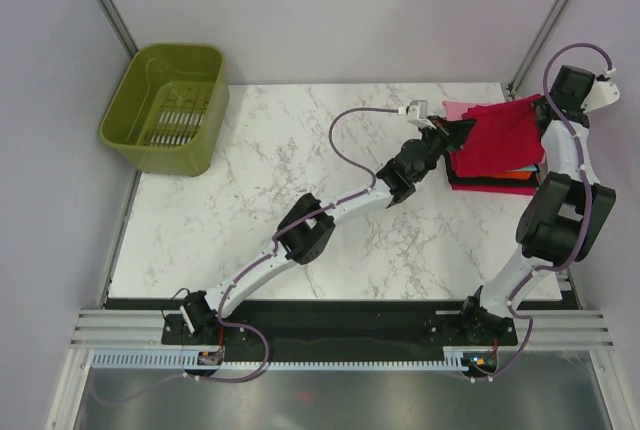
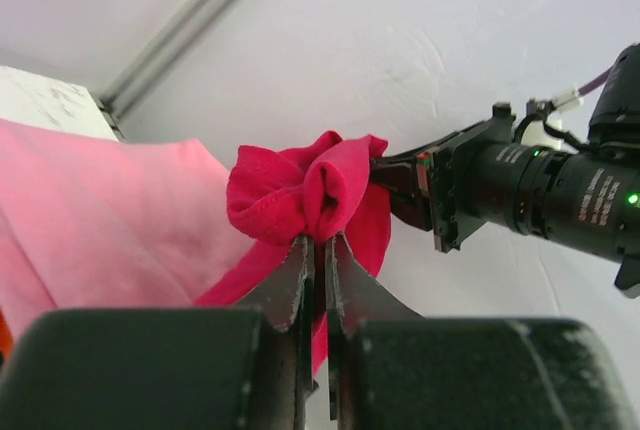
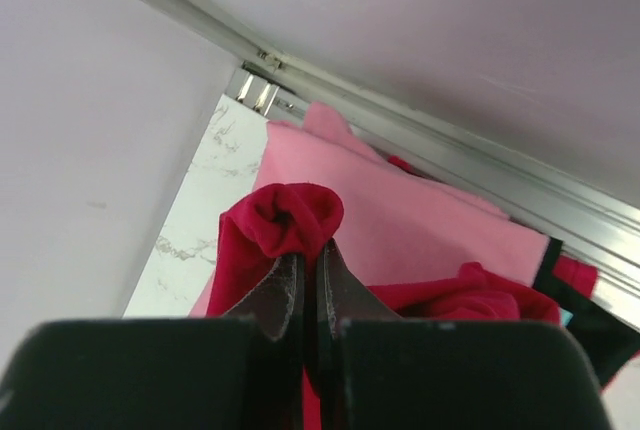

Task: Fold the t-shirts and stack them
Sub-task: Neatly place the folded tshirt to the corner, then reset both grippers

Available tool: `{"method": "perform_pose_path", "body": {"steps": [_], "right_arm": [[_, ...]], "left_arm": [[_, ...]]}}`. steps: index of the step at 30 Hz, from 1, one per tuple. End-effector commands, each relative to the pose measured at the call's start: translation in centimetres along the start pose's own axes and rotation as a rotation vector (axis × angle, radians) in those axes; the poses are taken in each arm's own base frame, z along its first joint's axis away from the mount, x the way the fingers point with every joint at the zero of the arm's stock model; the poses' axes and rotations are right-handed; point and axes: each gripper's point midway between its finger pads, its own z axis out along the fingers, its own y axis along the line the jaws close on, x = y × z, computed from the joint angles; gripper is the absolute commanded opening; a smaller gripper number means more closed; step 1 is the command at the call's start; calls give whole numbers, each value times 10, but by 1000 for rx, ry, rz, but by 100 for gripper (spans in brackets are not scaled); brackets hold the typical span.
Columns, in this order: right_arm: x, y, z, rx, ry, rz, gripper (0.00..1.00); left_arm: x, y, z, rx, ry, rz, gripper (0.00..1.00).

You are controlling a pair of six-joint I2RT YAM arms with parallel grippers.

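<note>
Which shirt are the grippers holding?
The crimson shirt, pinched by the left gripper and right gripper over the stack; the pink shirt lies beneath.

Marble worktop [image 1: 300,140] open at left and far centre. Olive basket [image 1: 165,108] occupies the far left corner; left arm [image 1: 310,228] crosses the middle; shirt stack [image 1: 490,180] and right arm [image 1: 555,215] crowd the right.

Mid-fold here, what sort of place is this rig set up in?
Probably a lab test cell, not a home: bare grey partition walls on aluminium posts, a marble-look table with a metal mounting rail along its near edge, and staged props, an olive-green basket and the stacked t-shirts.
</note>
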Motion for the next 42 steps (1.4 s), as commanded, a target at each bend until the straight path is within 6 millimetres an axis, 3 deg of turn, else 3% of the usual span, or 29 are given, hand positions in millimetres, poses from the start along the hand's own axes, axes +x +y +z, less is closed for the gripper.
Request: {"method": "perform_pose_path", "body": {"steps": [1,2,3,5,7,8,9,10,12,13,14,16,18,19,20,21,22,23,24,26,27,28,32,33,35,36,38,39,42], "right_arm": [[-33,34,25,-87,-101,95,0],[-28,44,31,-101,-99,96,3],[-25,51,38,-103,-100,95,6],[-18,63,64,-100,-94,105,21],[-10,86,85,-161,-60,92,47],[-9,90,88,-159,-53,92,67],[-4,94,91,-158,-45,90,77],[-2,102,92,-187,-44,70,85],[4,113,87,-212,-42,42,87],[6,115,83,-224,-41,29,87],[5,115,80,-225,-47,23,89],[3,117,69,-231,-53,3,90],[5,109,61,-213,-49,-25,90],[-9,114,44,-229,-73,-32,90],[-12,113,36,-230,-81,-54,89],[-10,114,29,-243,-72,-66,88],[-10,112,17,-257,-61,-74,86],[-6,114,10,-275,-47,-84,85],[5,123,1,-325,-5,-107,84],[18,128,-15,-352,37,-138,80],[33,137,-26,-379,64,-171,80],[44,139,-37,-400,90,-195,80],[84,153,-80,-464,157,-297,76],[90,151,-86,-470,171,-313,75],[101,143,-100,-470,199,-357,74],[112,134,-110,-463,218,-382,74],[125,127,-123,-482,242,-417,71],[132,116,-133,-483,257,-433,70],[159,111,-167,-531,277,-510,70]], "left_arm": [[-81,19,14,-51,-267,6,12],[-88,25,15,-49,-284,10,24],[-102,35,17,-58,-305,21,52],[-113,47,19,-74,-300,33,66],[-134,49,23,-81,-308,54,90],[-141,47,25,-79,-308,64,97],[-150,49,27,-84,-307,80,99],[-156,45,27,-79,-294,87,99],[-164,41,25,-75,-288,86,99],[-155,51,19,-85,-260,98,99],[-168,32,19,-62,-271,98,99],[-161,40,9,-83,-244,115,99],[-178,21,5,-74,-260,113,99],[-169,32,-2,-104,-233,122,99],[-171,30,-5,-109,-223,135,99],[-188,8,-7,-87,-237,139,100],[-180,20,-16,-125,-202,158,100],[-185,14,-20,-129,-198,165,100],[-202,-6,-24,-113,-213,166,100],[-199,5,-44,-172,-185,176,100],[-219,-16,-50,-158,-209,167,100],[-212,-2,-64,-204,-180,178,100],[-229,-4,-99,-314,-118,174,100],[-225,3,-108,-355,-76,179,100],[-236,-5,-130,-383,-57,160,100],[-228,10,-147,-438,-12,163,100],[-242,-9,-164,-429,-1,154,100],[-235,0,-182,-473,46,172,100],[-245,-9,-209,-511,80,189,100]]}}
